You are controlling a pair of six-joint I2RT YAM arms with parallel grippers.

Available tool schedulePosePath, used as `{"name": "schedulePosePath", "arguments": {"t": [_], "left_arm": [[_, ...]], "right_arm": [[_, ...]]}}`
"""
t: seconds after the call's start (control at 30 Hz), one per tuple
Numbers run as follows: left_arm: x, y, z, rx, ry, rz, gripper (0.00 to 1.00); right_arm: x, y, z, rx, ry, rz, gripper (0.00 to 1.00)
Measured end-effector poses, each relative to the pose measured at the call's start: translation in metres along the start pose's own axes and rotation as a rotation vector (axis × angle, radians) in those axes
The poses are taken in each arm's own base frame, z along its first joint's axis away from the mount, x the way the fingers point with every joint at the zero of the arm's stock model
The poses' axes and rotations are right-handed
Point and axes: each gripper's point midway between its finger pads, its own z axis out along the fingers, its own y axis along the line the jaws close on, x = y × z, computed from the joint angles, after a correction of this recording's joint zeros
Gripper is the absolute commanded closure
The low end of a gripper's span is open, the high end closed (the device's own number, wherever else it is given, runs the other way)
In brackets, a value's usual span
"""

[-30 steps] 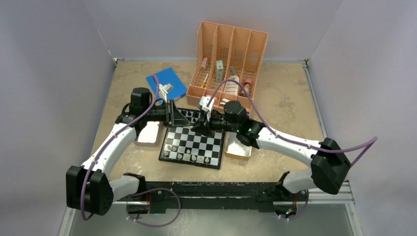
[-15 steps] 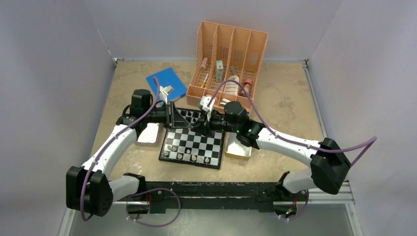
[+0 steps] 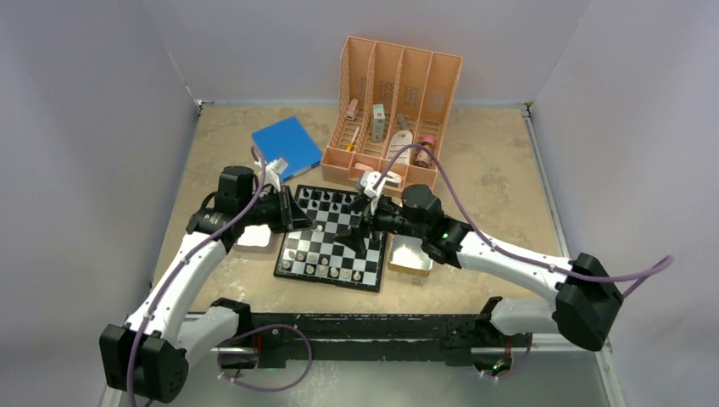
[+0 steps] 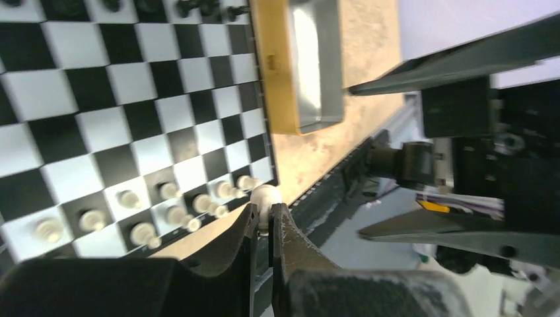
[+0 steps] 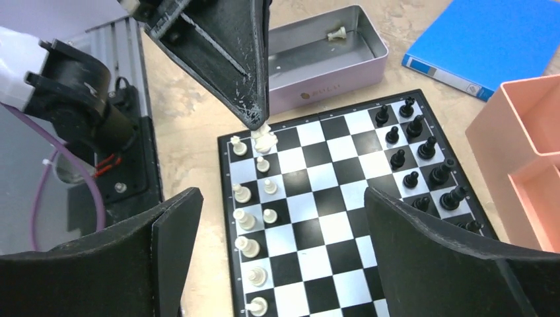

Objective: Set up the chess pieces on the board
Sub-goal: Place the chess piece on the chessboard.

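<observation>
The left gripper [image 4: 264, 214] clenches a white chess piece [image 4: 265, 197] above the left side of the board [image 3: 332, 248], which lies mid-worktop; the right gripper [image 5: 282, 218] hangs spread wide over it.

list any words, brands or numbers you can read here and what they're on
No text can be read for certain.
Metal tin, pale pink side wall: a small logo and a short word, too blurred to read.
Blue book, white strip on its edge: too small to read.
Yellow-sided tin: a small dark mark, illegible.
Peach organizer, the items in it: labels too small to read.
</observation>
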Motion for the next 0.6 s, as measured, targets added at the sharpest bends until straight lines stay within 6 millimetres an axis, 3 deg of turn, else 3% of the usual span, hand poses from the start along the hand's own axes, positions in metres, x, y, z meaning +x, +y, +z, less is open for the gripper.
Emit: {"name": "schedulePosePath", "arguments": {"t": [0.3, 0.6], "left_arm": [[0.022, 0.046, -0.017, -0.334, -0.023, -0.032, 1.00], [0.058, 0.073, -0.005, -0.589, 0.075, -0.091, 1.00]], "right_arm": [[-0.027, 0.012, -0.038, 0.025, -0.113, -0.033, 0.01], [-0.044, 0.016, -0.067, 0.068, -0.191, -0.045, 0.01]]}}
